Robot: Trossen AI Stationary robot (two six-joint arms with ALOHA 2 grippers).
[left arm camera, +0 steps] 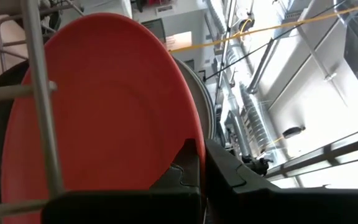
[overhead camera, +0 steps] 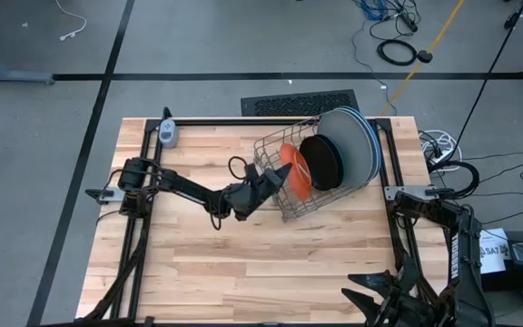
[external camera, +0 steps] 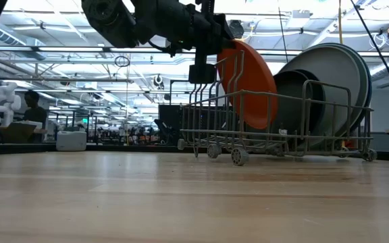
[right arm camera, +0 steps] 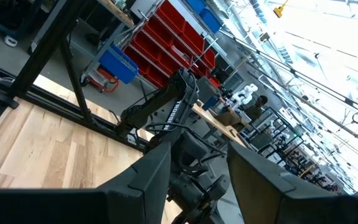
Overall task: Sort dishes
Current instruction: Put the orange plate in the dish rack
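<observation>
While left gripper (overhead camera: 277,177) pinches orange plate (overhead camera: 296,172) at dish rack's left end: slotting or extracting step; next needs rim clear of wires. Right gripper (right arm camera: 197,165), far from rack, spread empty.

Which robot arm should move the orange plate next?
The left. Its left gripper is already at the dish rack and shut on the edge of the orange plate, as the left wrist view shows. The right gripper waits open at the table's near right corner, far from the rack.
</observation>
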